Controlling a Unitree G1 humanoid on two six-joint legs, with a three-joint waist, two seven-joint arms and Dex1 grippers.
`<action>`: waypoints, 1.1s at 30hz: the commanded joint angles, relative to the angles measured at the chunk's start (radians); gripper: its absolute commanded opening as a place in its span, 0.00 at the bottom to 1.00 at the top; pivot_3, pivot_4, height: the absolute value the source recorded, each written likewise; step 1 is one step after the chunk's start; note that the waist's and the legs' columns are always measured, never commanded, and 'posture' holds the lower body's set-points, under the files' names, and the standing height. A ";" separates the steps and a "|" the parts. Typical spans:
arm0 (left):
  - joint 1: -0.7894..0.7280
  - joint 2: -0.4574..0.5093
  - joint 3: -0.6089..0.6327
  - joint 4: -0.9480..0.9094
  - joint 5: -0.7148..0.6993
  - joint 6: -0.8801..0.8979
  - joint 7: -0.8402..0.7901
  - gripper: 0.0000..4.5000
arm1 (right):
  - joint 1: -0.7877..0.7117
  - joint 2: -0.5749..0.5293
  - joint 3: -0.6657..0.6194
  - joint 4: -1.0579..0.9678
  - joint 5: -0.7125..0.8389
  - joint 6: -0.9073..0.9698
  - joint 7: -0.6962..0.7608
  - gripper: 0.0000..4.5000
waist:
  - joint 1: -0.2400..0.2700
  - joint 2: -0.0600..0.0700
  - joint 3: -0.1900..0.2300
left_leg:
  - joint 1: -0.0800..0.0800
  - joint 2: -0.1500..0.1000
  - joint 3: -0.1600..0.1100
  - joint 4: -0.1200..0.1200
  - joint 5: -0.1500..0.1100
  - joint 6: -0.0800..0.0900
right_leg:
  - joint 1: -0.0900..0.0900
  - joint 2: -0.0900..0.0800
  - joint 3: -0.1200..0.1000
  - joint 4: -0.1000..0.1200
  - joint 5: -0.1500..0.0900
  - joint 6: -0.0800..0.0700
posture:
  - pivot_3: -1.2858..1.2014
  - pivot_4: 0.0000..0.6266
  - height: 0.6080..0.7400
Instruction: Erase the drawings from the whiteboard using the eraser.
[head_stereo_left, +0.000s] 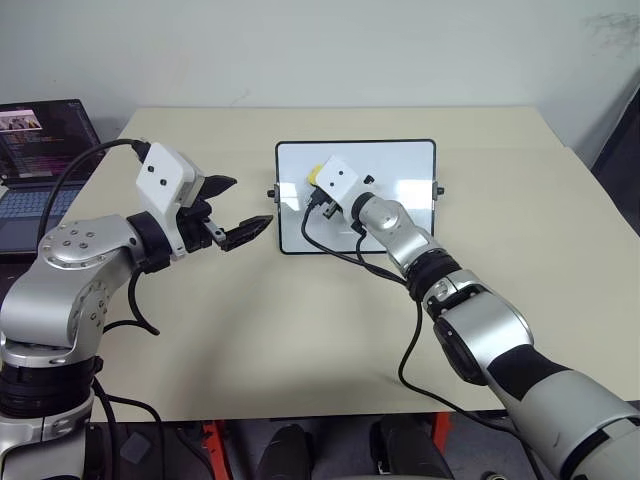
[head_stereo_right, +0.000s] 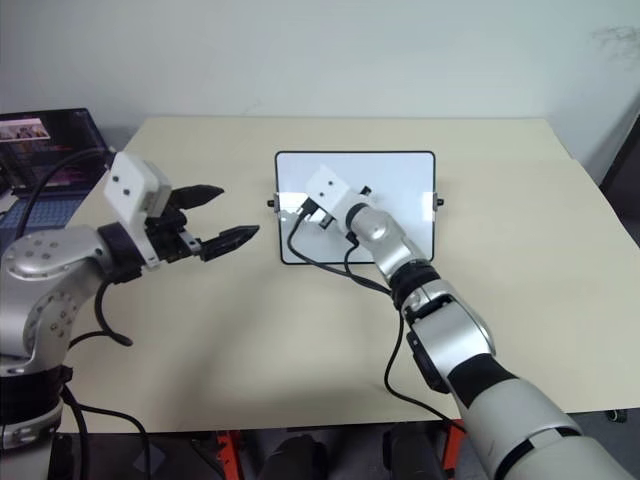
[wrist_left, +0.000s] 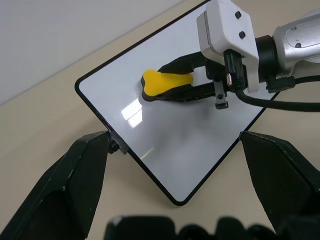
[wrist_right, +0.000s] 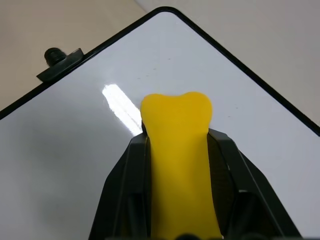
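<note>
Table: I see a broad beige table (head_stereo_left: 300, 330) under both arms, set against a pale wall.
Laptop: an open laptop (head_stereo_left: 40, 170) sits at the table's far left corner, well apart from the board, its screen lit.
Whiteboard: the whiteboard (head_stereo_left: 400, 165) stands upright near the middle of the table, black-framed with rounded corners, a small black knob (wrist_right: 55, 56) on each short side. Its white face looks glossy, with a bright glare patch; I can make out no marker marks on the parts I can see.
Left gripper: my left gripper (head_stereo_left: 228, 212) hangs above the table just left of the board, pointing toward it, apart from it. Its two black fingers stand spread, nothing between them.
Right gripper: my right gripper (wrist_left: 175, 85) reaches over the board's left half, its fingers clamped on either side of the eraser.
Eraser: the eraser (wrist_right: 179, 165) is a yellow foam block pinched along its length, its free end bulging past the fingertips over the white surface. Whether it touches the board I cannot tell.
</note>
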 joint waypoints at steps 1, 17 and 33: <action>-0.020 0.010 0.012 -0.011 0.000 -0.017 -0.001 1.00 | -0.020 -0.021 -0.020 0.023 0.001 0.010 -0.030 0.27 | 0.000 0.000 0.000 | 0.000 0.000 0.000 0.000 0.000 0.000 | 0.000 0.000 0.000 0.000 0.000 0.000 | 0.52 0.24 1.00; -0.030 0.007 0.002 -0.007 0.001 -0.017 -0.010 1.00 | 0.219 0.005 -0.058 -0.514 0.141 0.310 0.165 0.27 | -0.001 0.000 0.000 | -0.004 0.001 0.000 0.000 0.000 0.000 | -0.002 0.000 0.000 -0.002 0.000 0.000 | 0.52 0.24 1.00; -0.023 0.004 -0.005 -0.013 -0.006 -0.014 -0.022 1.00 | 0.477 -0.185 -0.130 -1.133 0.283 0.898 0.260 0.27 | 0.007 0.000 0.001 | -0.011 0.001 -0.001 0.000 0.000 0.000 | -0.008 0.000 -0.001 -0.005 0.000 0.000 | 0.52 0.24 1.00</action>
